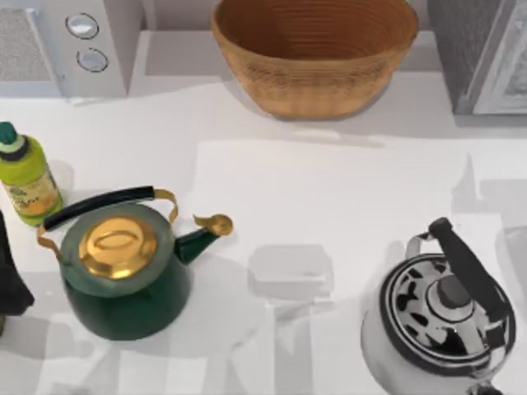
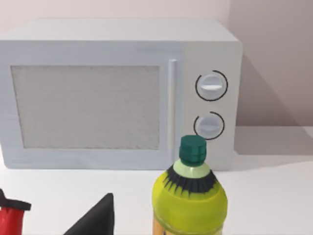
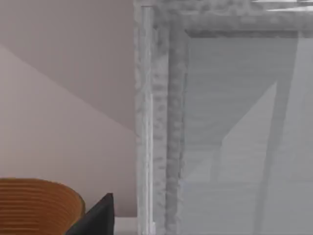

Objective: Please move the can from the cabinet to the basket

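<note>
Claw tips aside, basket [image 1: 317, 62] sits beside closed cabinet [image 1: 482, 53].

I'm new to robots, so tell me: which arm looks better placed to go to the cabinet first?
Probably the right. Its wrist view faces the cabinet with the basket beside it. The cabinet sits at the table's right; the left wrist view faces the microwave and bottle.
</note>
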